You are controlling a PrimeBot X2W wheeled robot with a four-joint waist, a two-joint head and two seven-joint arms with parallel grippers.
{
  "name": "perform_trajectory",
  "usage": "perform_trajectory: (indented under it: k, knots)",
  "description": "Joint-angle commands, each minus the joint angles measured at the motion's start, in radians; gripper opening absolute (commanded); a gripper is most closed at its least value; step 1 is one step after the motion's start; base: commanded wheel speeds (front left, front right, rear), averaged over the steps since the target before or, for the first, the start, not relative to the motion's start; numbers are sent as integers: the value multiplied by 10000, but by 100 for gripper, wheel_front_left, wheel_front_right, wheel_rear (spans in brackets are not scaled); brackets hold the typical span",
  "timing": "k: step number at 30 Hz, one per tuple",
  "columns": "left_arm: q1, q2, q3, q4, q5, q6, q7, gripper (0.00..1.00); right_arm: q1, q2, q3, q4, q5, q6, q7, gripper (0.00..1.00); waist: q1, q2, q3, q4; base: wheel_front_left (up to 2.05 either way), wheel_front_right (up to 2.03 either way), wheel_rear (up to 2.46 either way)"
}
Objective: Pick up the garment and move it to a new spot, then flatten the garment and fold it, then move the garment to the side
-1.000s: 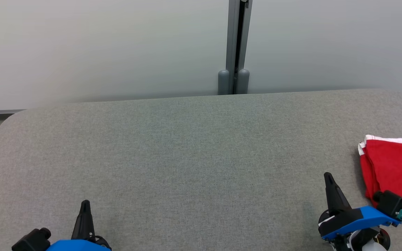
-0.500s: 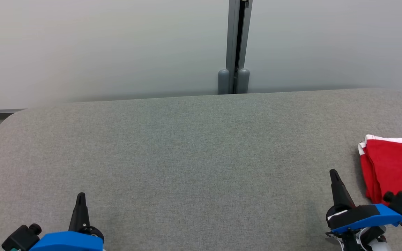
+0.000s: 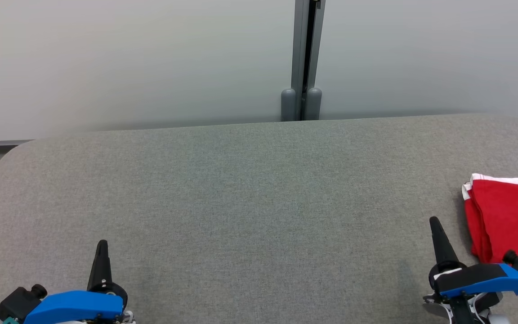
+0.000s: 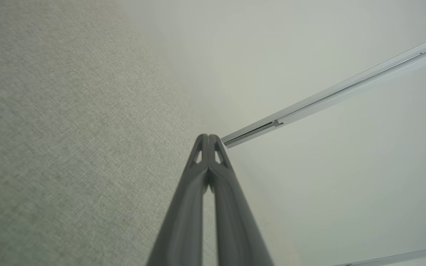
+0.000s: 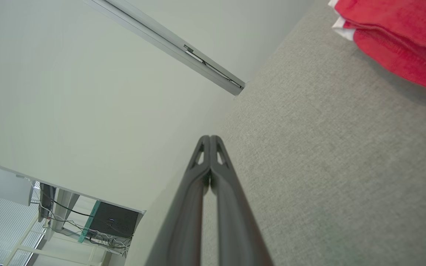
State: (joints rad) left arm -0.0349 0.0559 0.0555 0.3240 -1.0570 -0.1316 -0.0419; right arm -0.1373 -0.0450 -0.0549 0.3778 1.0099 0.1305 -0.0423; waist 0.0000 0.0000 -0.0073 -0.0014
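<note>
At the lower left, the left tool (image 3: 101, 248) points straight up the head view, its two dark fingers pressed together with nothing between them. Over the last second its tip has slid a little further left and forward, and more of the blue wrist housing behind it has come into sight. The left wrist view confirms the clenched fingers, poised over bare grey cloth.

The table (image 3: 259, 189), padded in grey fabric with rounded corners, spreads across the middle with nothing on it there. Behind it is a pale wall (image 3: 128, 58), split right of centre by a grey metal post (image 3: 303, 58).

At the lower right, the right tool (image 3: 435, 225) is likewise clenched on nothing, fingers tip to tip. In the same second it has drifted slightly to the right. Its fingers now stand just beside the garment, with a strip of table between them. The dark block on its wrist overlaps the garment's near corner in the head view.

The garment (image 3: 506, 211), red with white trim, lies at the far right edge of the table. It is stacked in flat layers and partly cut off by the frame, and it has not moved during that second. The right wrist view shows its layered edge resting on the cloth.

With the garment already folded and lying to one side, the task looks finished or nearly so. Both arms appear to be settling back to rest.
</note>
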Motion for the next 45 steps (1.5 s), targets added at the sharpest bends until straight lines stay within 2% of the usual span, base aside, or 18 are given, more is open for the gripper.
perform_trajectory:
  k: [1,45]
  knots:
    - [-262,11,82,-146,-191,8,59,0,-31,-53,-42,-169,229,3,59,0,0,0,1,0,0,0,0]
    - [-652,-40,468,-625,-3962,12,1136,0,234,-72,-439,-1016,4316,3,1137,0,0,0,66,9,0,0,0]
